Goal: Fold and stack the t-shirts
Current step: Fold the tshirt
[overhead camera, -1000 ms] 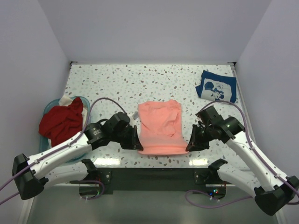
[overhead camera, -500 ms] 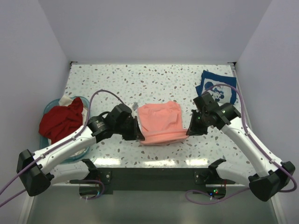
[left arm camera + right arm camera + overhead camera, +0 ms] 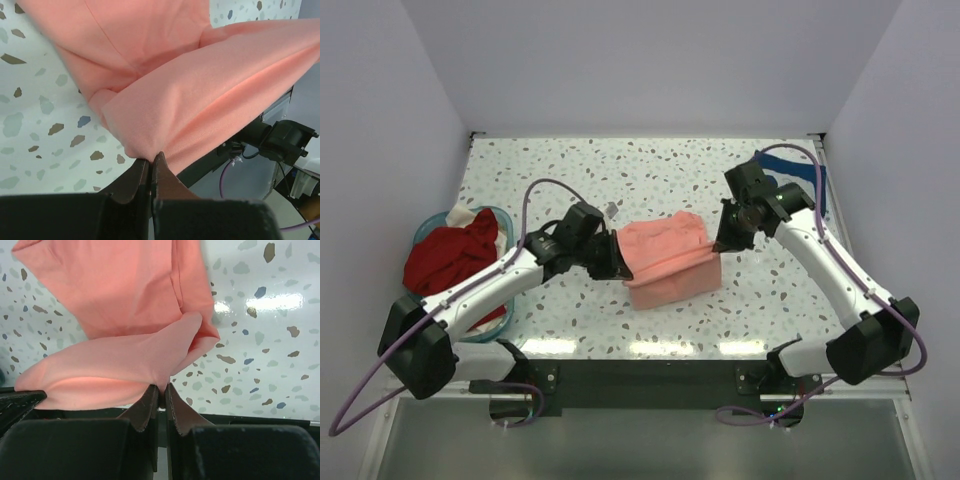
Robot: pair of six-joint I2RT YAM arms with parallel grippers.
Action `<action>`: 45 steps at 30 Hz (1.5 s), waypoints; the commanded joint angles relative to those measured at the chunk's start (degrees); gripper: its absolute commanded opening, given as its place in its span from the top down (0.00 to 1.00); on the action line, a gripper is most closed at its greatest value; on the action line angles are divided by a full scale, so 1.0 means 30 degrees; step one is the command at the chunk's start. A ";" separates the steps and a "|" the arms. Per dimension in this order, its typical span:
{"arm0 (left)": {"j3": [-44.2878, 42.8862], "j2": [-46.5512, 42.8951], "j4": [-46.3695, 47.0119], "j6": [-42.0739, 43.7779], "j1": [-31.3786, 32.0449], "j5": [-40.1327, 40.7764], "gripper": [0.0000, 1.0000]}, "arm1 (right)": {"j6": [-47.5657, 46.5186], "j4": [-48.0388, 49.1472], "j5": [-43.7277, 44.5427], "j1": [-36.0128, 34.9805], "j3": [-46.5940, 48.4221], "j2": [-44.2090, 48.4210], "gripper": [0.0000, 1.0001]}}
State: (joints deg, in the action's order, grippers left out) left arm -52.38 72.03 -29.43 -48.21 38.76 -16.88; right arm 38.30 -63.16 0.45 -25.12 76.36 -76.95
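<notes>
Left gripper (image 3: 616, 262): jaws pressed together, pinching the left edge of the salmon-pink t-shirt (image 3: 668, 262). Right gripper (image 3: 723, 240): jaws also closed tight, pinching the same shirt's right edge. The shirt sits directly between the two grippers, touching both sets of fingertips.

Left wrist view: a bunched fold of pink cloth comes straight out of the closed fingertips (image 3: 142, 172) and fans out ahead and to the right. A flatter layer of the same shirt lies further ahead on the speckled table (image 3: 620, 170).

Right wrist view: the pinched corner starts right at the fingertips (image 3: 175, 402). From there the held fold runs off to the left as a raised band. The rest of the shirt lies flat on the table just beyond that fold.

Top view: the gripped edge is carried over the lower layer, so the cloth is doubled. The near part of the shirt hangs down from the held edge between the two grippers.

Navy blue t-shirt (image 3: 788, 164): behind the right gripper towards the far right corner, mostly hidden by the right arm, and not touching the fingers.

Dark red t-shirt (image 3: 445, 262): heaped in the teal basket (image 3: 425, 232), well apart to the outer left of the left gripper. The cream t-shirt (image 3: 470, 215) peeks out at the heap's far edge.
</notes>
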 commanded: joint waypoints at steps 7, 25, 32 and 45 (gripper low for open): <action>-0.1700 0.1769 0.0784 0.2503 -0.2165 -0.0434 1.00 | -0.2102 0.1482 0.0759 0.1460 0.3488 -0.3176 1.00; -0.4160 0.7423 0.2134 0.4584 -0.5917 -0.3072 1.00 | -0.3129 0.1686 0.0144 0.2339 0.9028 -1.0208 1.00; -0.6236 0.9914 0.2428 0.4877 -0.6826 -0.3134 0.46 | -0.3159 0.1423 -0.0119 0.2603 1.1399 -1.2990 0.69; -0.3549 0.6664 0.4885 0.4555 -0.7237 -0.1485 0.20 | -0.5352 0.2681 -0.2785 0.3335 1.1618 -1.2703 0.03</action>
State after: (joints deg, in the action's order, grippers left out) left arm -66.04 94.87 -19.42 -34.85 17.30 -19.92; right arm 26.02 -56.73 -4.97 -15.42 114.61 -119.87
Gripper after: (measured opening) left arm 0.806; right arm 0.965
